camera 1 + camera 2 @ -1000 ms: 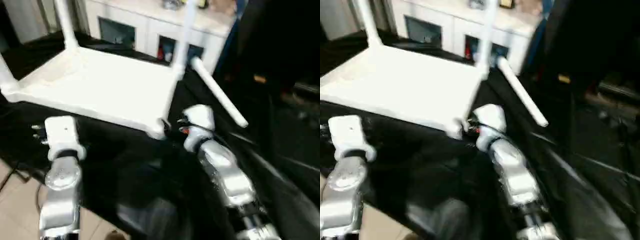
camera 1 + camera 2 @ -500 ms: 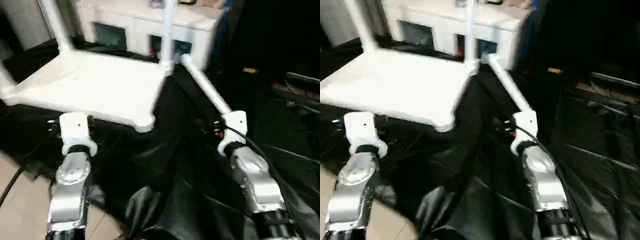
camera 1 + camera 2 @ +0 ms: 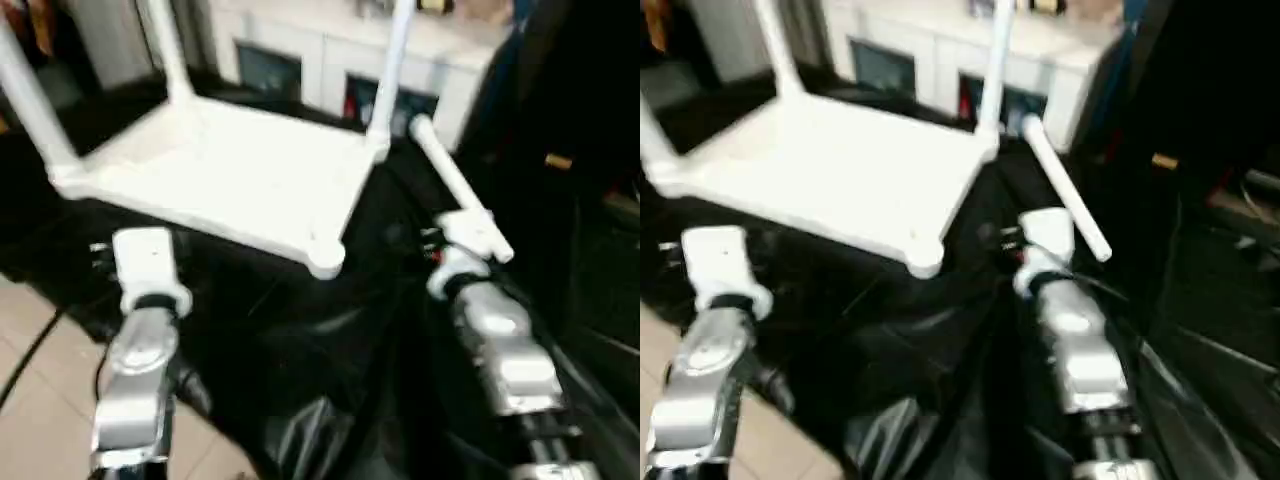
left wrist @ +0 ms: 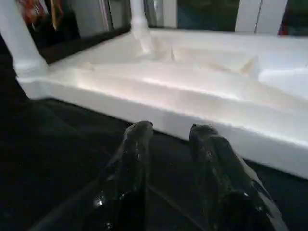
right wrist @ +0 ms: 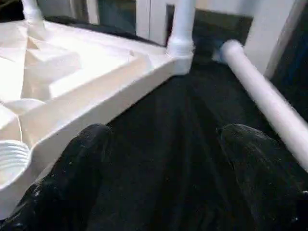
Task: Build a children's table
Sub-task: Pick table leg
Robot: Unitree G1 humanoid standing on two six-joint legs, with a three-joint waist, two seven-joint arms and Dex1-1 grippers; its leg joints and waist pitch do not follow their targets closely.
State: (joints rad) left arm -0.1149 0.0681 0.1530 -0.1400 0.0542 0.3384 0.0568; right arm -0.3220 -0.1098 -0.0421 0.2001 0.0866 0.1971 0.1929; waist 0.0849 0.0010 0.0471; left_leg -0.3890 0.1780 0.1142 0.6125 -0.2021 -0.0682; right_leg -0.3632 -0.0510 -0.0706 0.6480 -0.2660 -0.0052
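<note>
1. A black sheet [image 3: 330, 370] covers the work surface, crumpled toward the near side, and a pale tiled floor [image 3: 40, 400] shows at the near left.
2. A white cabinet [image 3: 330, 60] with glass doors stands along the far side.
3. The tabletop [image 3: 230, 175] lies upside down on the black sheet, left of centre, its ribbed underside facing up.
4. Three legs stand upright in its corner sockets: one at the far left corner [image 3: 165, 50], one at the far right corner [image 3: 390, 70] and one at the near left corner [image 3: 35, 110].
5. The near right corner socket [image 3: 325, 258] holds no leg.
6. The fourth leg [image 3: 455, 185] lies loose on the sheet, just right of the tabletop, running from beside the far right corner toward the near right.
7. The left gripper [image 4: 168, 137] hangs just near of the tabletop's near edge, its black fingers [image 4: 137, 149] a narrow gap apart, grasping nothing.
8. The right gripper [image 5: 163, 139] is spread wide and empty, between the empty corner socket and the loose leg, its fingers [image 5: 250, 144] touching neither.
</note>
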